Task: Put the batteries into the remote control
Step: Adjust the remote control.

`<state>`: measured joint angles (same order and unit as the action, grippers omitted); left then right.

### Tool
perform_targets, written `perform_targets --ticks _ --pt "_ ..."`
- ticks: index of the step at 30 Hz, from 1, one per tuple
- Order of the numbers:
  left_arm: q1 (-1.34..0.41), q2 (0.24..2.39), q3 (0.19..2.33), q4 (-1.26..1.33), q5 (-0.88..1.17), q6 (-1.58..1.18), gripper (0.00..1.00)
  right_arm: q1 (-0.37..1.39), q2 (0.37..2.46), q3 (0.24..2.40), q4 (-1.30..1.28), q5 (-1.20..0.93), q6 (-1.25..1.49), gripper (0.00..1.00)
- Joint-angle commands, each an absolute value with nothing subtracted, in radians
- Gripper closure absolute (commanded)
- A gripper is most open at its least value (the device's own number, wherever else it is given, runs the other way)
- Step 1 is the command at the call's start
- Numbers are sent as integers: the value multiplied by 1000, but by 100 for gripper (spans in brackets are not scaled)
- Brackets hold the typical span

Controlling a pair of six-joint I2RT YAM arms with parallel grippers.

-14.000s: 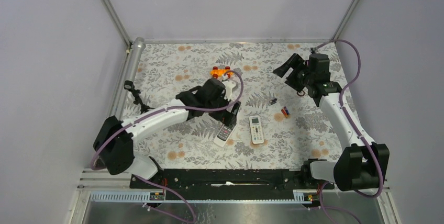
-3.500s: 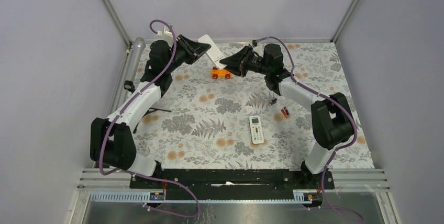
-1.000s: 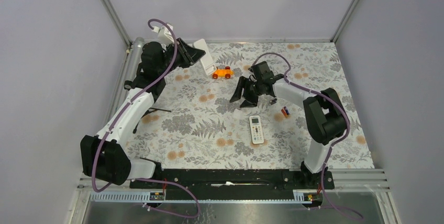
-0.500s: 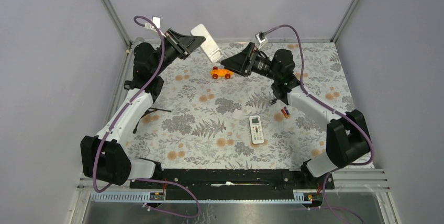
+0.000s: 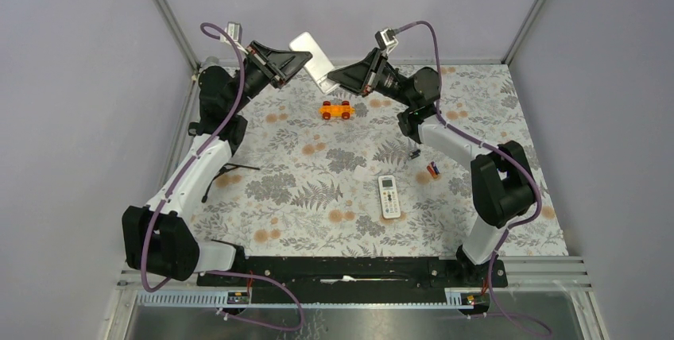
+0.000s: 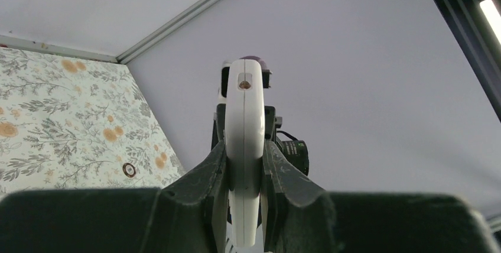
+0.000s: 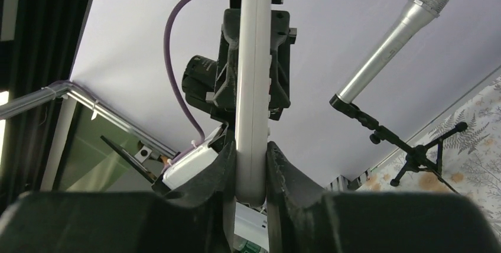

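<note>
Fern-print counter [image 5: 302, 189], grey walls. Remote control [image 5: 307, 44] aloft over far edge, left claw [image 5: 300, 59] and right claw [image 5: 332, 79] both clenched on it. Batteries [image 5: 432, 169] lie close together, right-centre.

The remote control [image 5: 311, 60] hangs between the left gripper [image 5: 298, 60] and right gripper [image 5: 334, 79], above the desk's [image 5: 318, 221] far edge. Below sits a toy car [image 5: 336, 110]; nearer lies a second remote [image 5: 389, 196] (batteries [image 5: 432, 169] to its right).
</note>
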<state>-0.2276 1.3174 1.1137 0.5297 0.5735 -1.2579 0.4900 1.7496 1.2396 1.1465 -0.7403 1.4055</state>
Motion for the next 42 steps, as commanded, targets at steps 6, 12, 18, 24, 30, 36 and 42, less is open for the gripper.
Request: perform_targets --ticks 6,12,18,24,30,36,42 --pt "-227 1322 1192 525 702 -1236 50 496 1712 1296 1103 -833 1284 100" --pt "-224 1356 1279 411 922 -1169 35 486 1686 1382 856 -973 1066 100" --pt "-221 1362 1255 458 1001 -1190 55 476 1700 1392 901 -1054 1111 100" --pt "-219 1364 1233 548 1043 -1217 92 457 1703 1387 942 -1059 1155 97" --pt "-187 1349 1209 543 1028 -1101 100 403 1641 1315 913 -957 1131 16" --pt "-138 1322 1191 513 1019 -935 100 301 1517 1227 414 -754 814 14" --pt "-129 1312 1236 387 996 -827 100 301 1467 1247 -292 -131 447 40"
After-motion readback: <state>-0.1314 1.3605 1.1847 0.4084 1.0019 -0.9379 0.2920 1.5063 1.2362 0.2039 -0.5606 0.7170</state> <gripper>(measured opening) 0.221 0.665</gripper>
